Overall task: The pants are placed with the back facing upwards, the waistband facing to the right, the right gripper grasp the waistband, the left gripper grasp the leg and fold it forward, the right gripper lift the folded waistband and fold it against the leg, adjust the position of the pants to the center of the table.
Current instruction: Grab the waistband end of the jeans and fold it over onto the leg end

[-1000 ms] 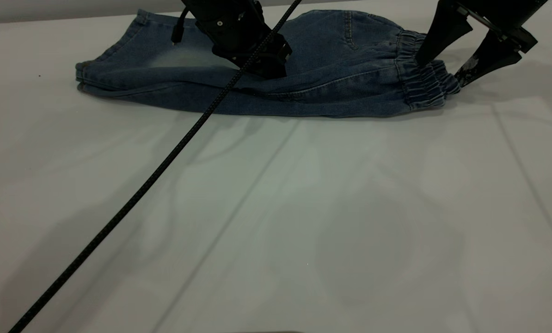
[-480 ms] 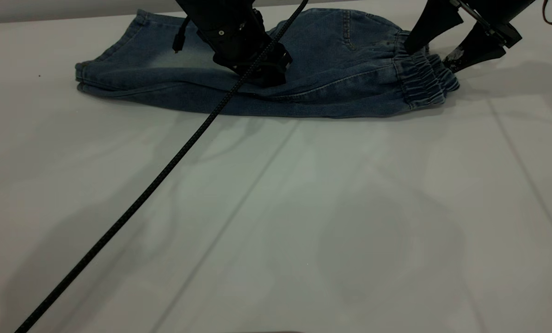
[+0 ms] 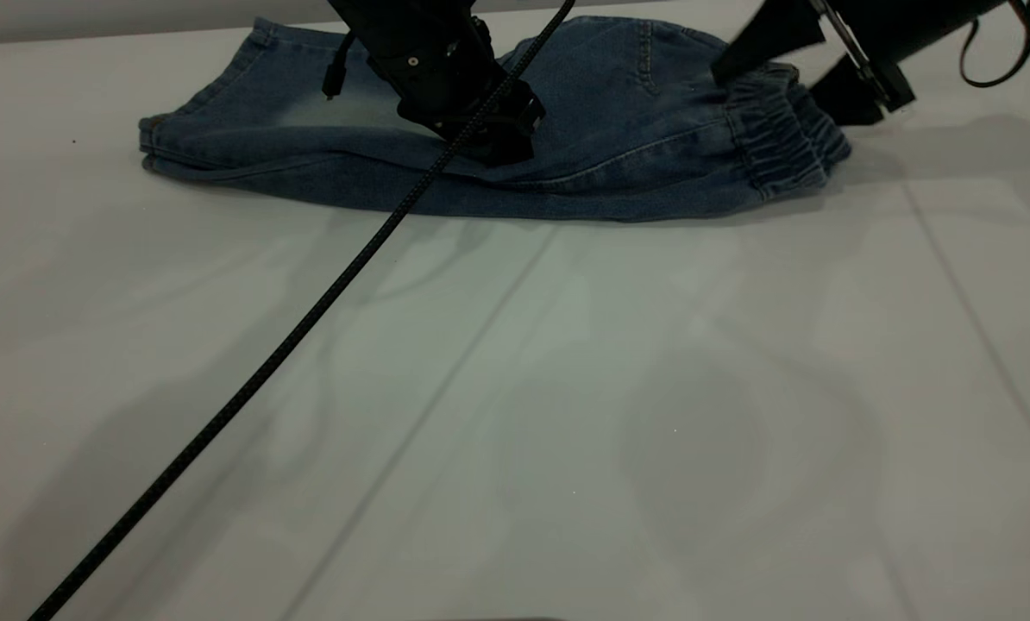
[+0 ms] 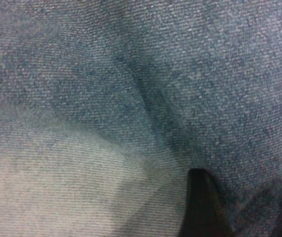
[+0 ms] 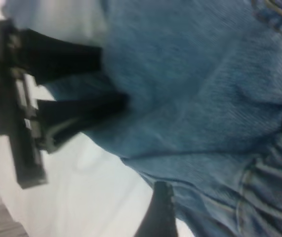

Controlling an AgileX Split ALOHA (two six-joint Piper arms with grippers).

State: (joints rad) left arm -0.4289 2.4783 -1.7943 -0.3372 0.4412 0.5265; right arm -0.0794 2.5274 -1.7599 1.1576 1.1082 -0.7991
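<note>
Right gripper [image 3: 813,65] at the waistband [image 3: 782,138], fingers spread astride it, not yet clamped.

The pants [image 3: 498,129] lay folded lengthwise at the table's [image 3: 567,414] far edge; the left gripper [image 3: 506,129] pressed mid-pants, its grip hidden. I'd judge the waistband fold next: clamp, lift, carry toward the hems.

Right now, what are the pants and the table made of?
The pants look like blue denim: woven twill grain, stitched seams, faded pale patches, matte. The table looks smooth, hard and white with a faint sheen, maybe laminate or plastic; I can't tell for sure.
</note>
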